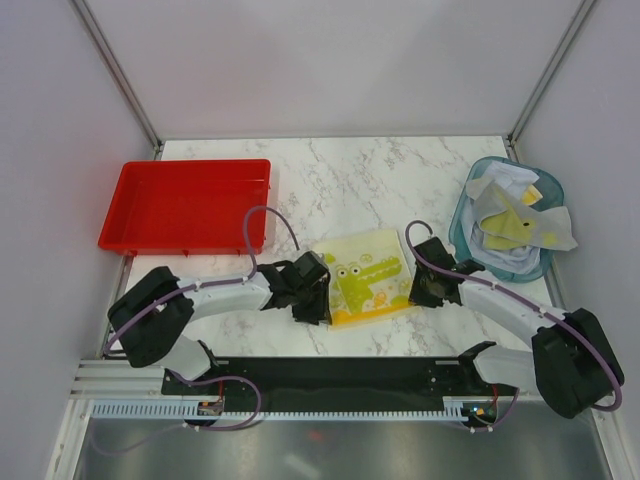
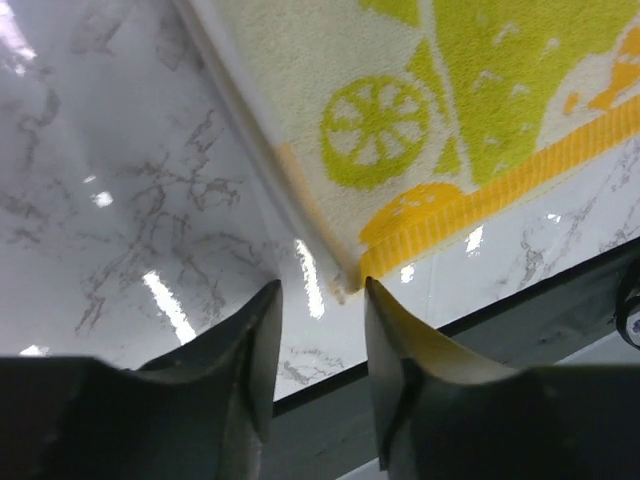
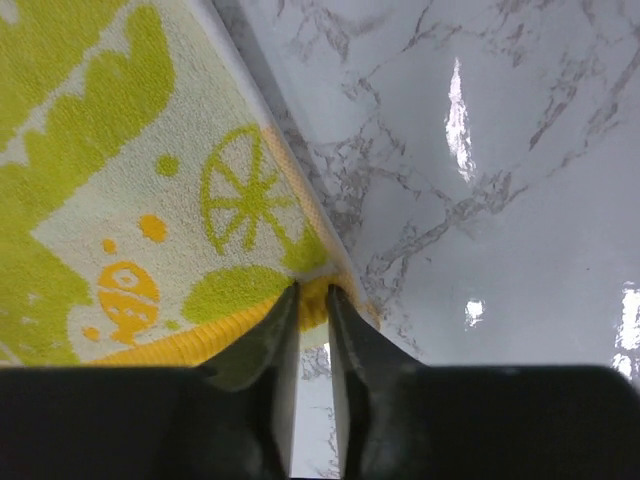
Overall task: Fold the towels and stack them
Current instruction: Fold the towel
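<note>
Left gripper (image 2: pixel 320 292) jaws open, empty, with a corner of the crocodile towel (image 1: pixel 365 278) just ahead of the tips. Right gripper (image 3: pixel 312 292) jaws narrowly apart, another corner between the tips. Towel lies flat.

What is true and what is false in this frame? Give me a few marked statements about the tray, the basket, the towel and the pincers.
1. A crocodile-print towel lies flat on the marble table, between the left pincer and the right pincer. True.
2. Folded towels are stacked in the tray. False: the red tray is empty.
3. The teal basket holds crumpled towels. True.
4. The left pincer is clamped on the towel's corner. False: its jaws stand apart and the corner lies just ahead of them, ungripped.
</note>
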